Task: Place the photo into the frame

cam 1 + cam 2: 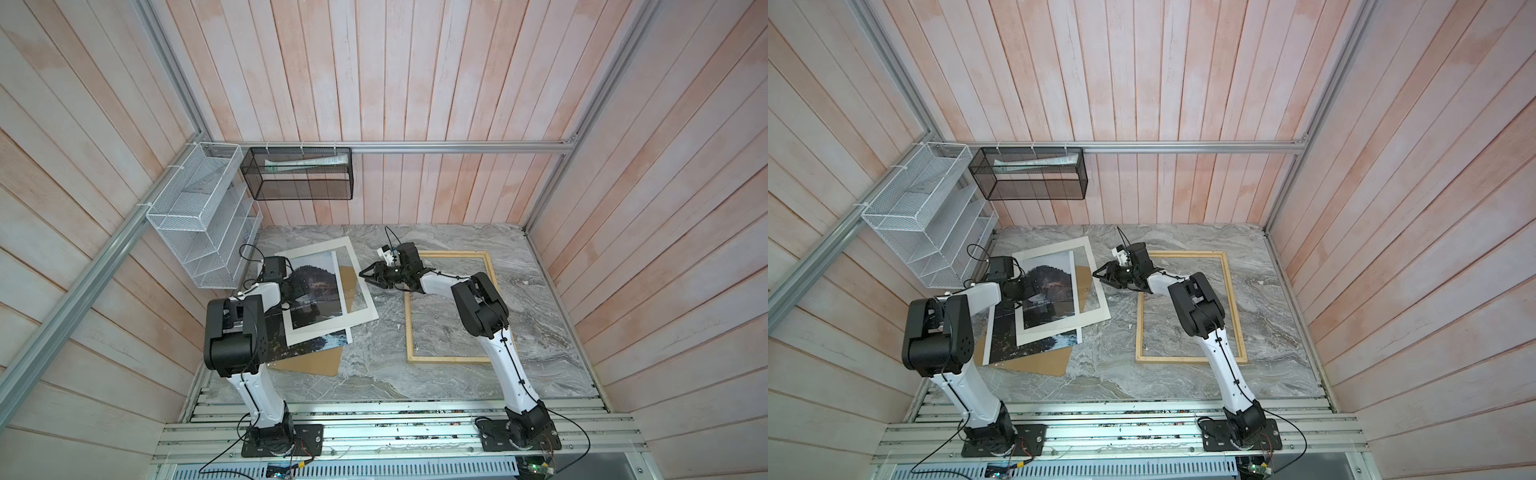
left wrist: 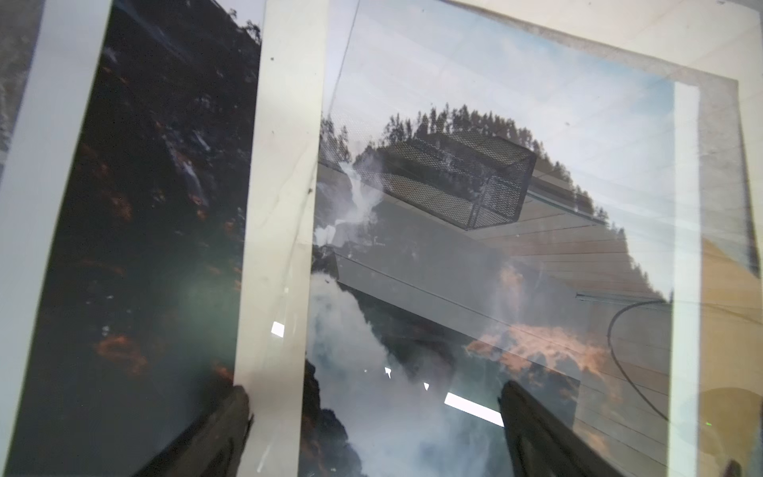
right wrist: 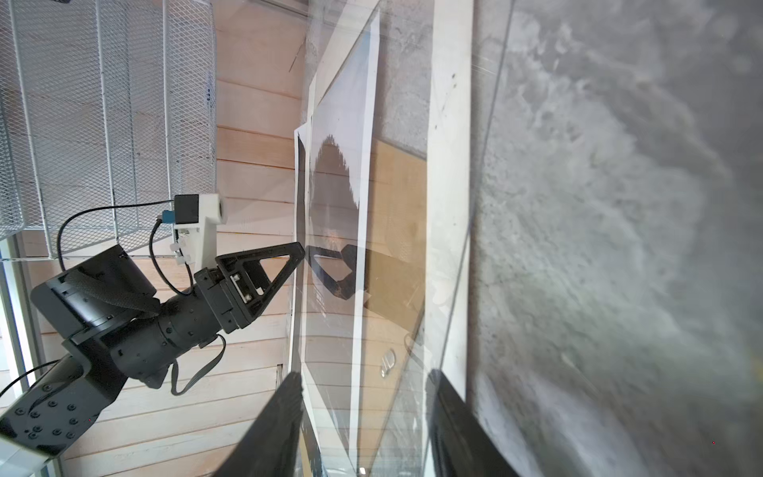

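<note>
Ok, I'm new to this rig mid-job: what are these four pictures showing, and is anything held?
These are two robot arms. Two pictures look down from overhead; two come from cameras on the wrists. On the marble table lies the empty frame; beside it a stack: brown board, the photo, white mat, clear pane on top. The left pincer is open, tips at the stack. The right pincer is open around the mat's edge. Neither seems to grip anything yet.

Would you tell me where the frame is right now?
In a top view the frame lies flat on the marble table, right of centre, under the right arm, apart from the photo to its left.
</note>
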### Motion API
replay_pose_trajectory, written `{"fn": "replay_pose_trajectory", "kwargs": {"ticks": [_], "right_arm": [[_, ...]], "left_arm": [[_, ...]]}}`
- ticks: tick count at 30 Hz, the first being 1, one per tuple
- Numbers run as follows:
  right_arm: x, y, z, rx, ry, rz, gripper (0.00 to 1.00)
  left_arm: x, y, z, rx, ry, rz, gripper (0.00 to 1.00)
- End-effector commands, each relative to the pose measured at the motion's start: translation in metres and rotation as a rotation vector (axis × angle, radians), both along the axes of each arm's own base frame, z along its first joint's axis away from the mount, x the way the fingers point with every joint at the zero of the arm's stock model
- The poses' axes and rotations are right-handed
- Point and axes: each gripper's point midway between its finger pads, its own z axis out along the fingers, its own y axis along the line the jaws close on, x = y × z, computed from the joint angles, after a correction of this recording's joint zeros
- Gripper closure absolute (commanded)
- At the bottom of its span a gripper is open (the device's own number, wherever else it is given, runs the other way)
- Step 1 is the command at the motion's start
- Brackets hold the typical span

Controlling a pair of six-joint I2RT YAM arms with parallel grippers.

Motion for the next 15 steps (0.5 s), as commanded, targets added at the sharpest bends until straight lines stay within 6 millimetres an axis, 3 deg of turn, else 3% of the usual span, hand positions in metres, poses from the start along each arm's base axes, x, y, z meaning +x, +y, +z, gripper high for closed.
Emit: {"fn": "replay_pose_trajectory", "kwargs": {"ticks": [1,7,15], "right_arm": [[-0.011,0.011,0.035,0.065,-0.051,0.049,0.51],[-0.014,0.017,0.030,0.059,-0.023,0.047,0.60],[-0.018,0.023,0.025,0.053,-0.001,0.051,0.65]], "left_arm": [[-0.030,-0.019,-0.025,-0.075,0.120,-0.035,0.05],[-0.031,-0.020,-0.024,-0.074,0.119,-0.041,0.05],[-0.032,-0.020,-0.023,-0.075,0.113,-0.044,0.05]]}}
